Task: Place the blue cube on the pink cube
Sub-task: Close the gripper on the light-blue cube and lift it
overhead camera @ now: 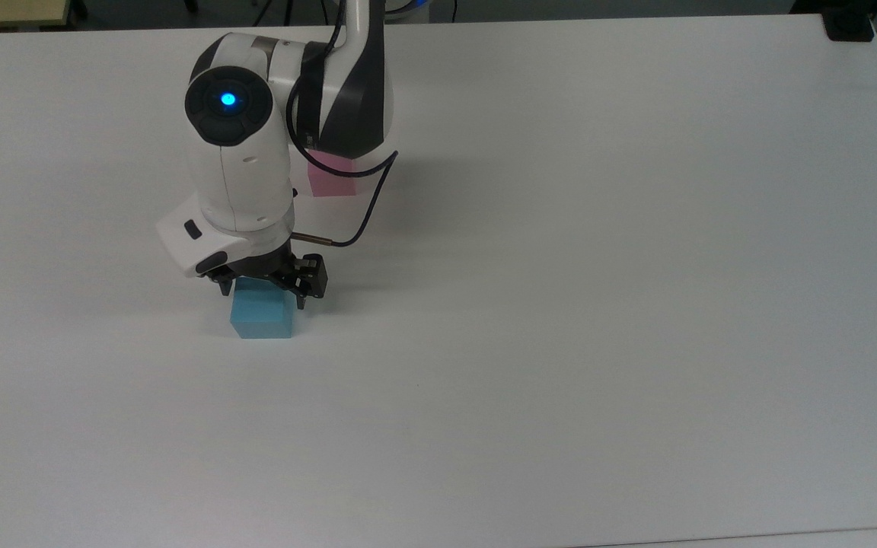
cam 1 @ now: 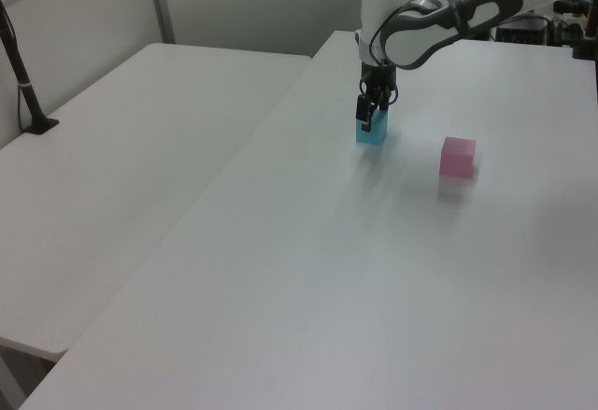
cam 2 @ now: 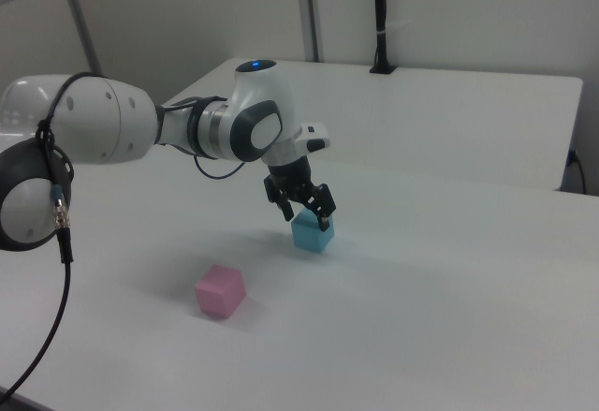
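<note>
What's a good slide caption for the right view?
Robot gripper lowered with open fingers around the blue cube; pink cube waits nearby.

From the top view we look almost straight down on the white table (overhead camera: 598,304), with the arm entering at 12 o'clock. In the left view we stand farther off and lower, looking along the table toward 1 o'clock, a second table (cam 1: 121,148) lying at 9 o'clock. In the right view we sit closest, on the other side of the arm, which enters at 9 o'clock. All three share the blue cube (overhead camera: 261,317) (cam 1: 372,133) (cam 2: 313,232), pink cube (overhead camera: 332,183) (cam 1: 458,157) (cam 2: 221,290) and gripper (overhead camera: 265,283) (cam 1: 371,111) (cam 2: 305,206).
</note>
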You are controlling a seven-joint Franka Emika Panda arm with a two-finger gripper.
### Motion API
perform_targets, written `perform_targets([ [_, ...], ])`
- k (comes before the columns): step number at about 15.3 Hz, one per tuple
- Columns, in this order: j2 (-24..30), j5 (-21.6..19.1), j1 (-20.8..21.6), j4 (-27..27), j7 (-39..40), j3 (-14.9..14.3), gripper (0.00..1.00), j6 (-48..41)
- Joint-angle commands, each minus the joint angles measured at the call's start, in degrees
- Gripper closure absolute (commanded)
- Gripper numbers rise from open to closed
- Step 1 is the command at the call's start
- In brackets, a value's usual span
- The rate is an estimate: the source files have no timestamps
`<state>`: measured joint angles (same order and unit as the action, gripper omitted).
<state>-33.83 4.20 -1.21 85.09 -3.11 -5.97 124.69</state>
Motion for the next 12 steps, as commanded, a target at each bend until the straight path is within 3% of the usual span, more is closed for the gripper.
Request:
perform_targets([
  [1, -1.06, 2.39, 0.33, -1.33, -1.02, -0.27, 0.01, 0.64],
  [2, -1.15, 2.65, 0.33, -1.24, -1.02, -0.27, 0.09, 0.64],
  [4, -1.06, 2.66, 0.33, -1.24, -1.28, -0.27, 0.44, 0.64],
  [12, 4.03, 1.87, 0.33, -1.07, -2.07, -0.27, 0.47, -3.65],
])
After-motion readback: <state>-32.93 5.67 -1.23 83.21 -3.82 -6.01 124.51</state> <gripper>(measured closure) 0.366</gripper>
